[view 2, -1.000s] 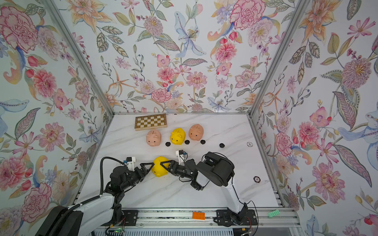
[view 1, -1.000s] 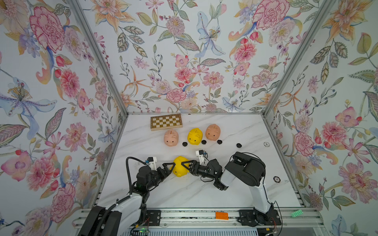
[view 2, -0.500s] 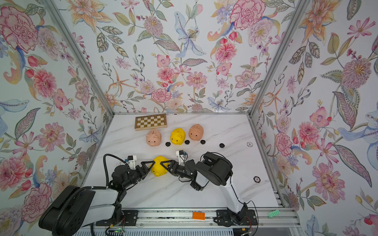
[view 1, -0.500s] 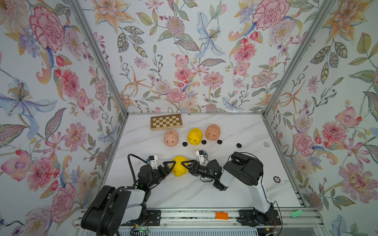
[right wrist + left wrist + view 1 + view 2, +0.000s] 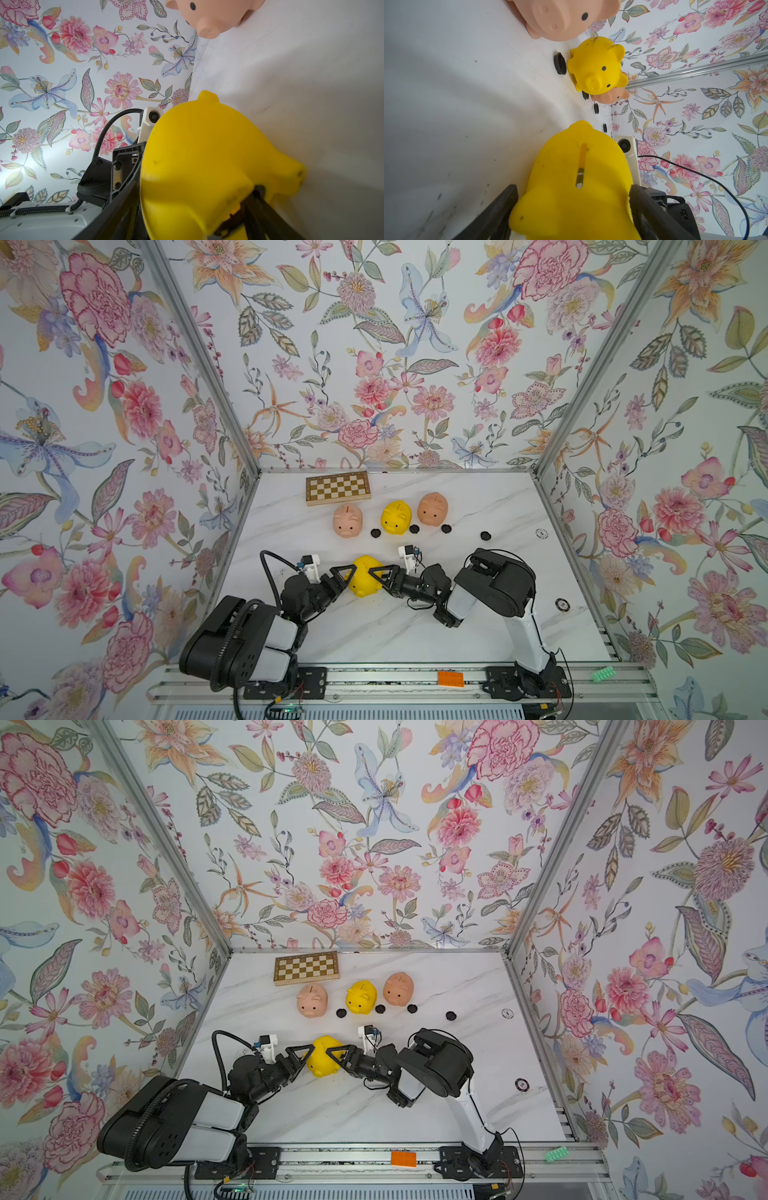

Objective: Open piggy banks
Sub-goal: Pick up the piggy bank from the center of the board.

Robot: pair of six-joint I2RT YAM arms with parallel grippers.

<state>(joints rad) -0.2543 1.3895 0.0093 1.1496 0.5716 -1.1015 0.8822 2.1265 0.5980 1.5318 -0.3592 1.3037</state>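
Well on the robot's side of the chessboard (image 5: 338, 488), the front yellow piggy bank (image 5: 365, 583) is clasped by both the left gripper (image 5: 348, 576) and the right gripper (image 5: 379, 576); opposing pulls could squirt its smooth shell loose

Arms stretched low toward each other, left end effector (image 5: 351, 580) and right end effector (image 5: 375, 581) both clamp one bright yellow plastic piggy bank (image 5: 365, 568).

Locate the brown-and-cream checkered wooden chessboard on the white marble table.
In both top views the checkered chessboard lies at the far end of the table, near the back wall, left of centre, just behind the leftmost peach-pink plastic piggy bank.
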